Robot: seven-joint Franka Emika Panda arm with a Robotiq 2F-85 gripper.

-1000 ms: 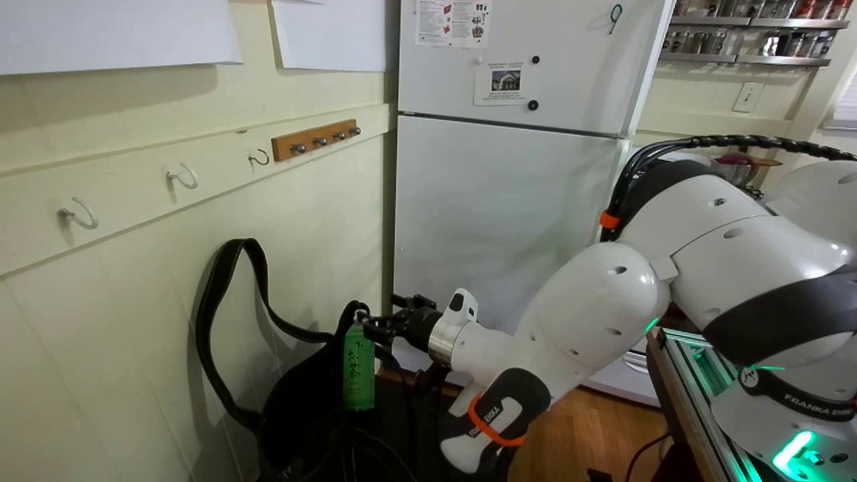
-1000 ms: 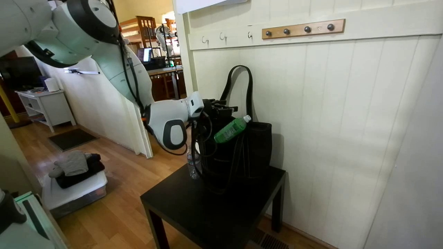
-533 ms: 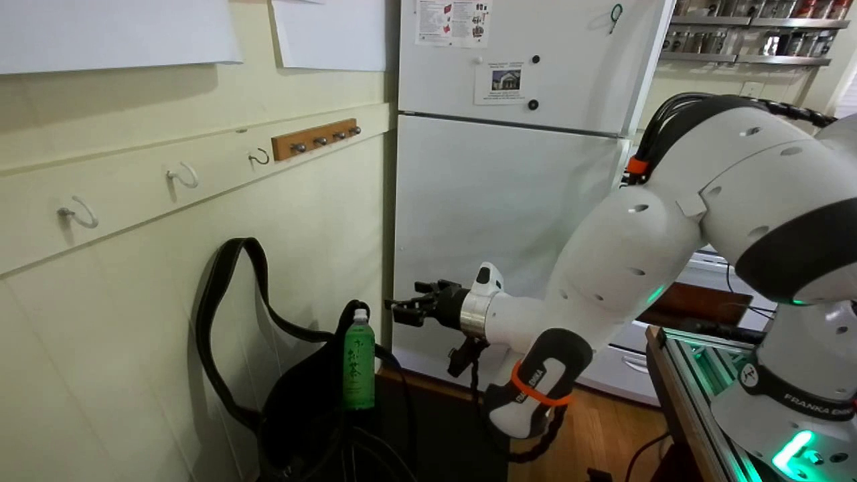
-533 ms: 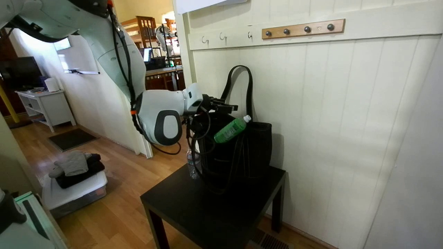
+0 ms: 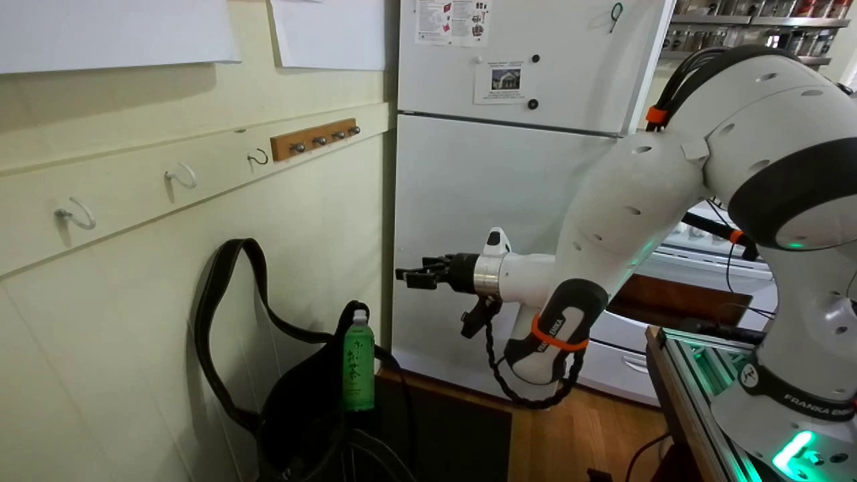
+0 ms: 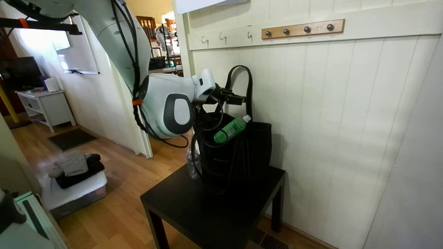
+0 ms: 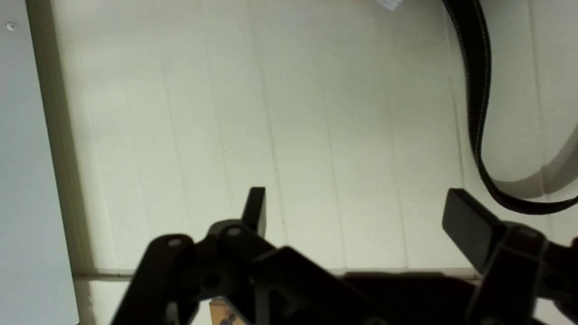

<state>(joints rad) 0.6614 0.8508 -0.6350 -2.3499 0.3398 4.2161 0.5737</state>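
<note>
Above the level of the green bottle [image 5: 359,368], the gripper [image 7: 354,207] is suspended with its two fingers [image 7: 256,207] well apart, holding nothing and touching nothing; pale paneled wall [image 7: 298,113] shows through the gap in the wrist view. The green bottle is tilted against the black bag [image 6: 258,148], white cap [image 6: 246,118] uppermost, in an exterior view; whether its base sits inside cannot be told. The bag stands on the black table [image 6: 207,211], a clear bottle [image 6: 192,167] upright beside it; one strap [image 7: 478,67] rises by the wall.
</note>
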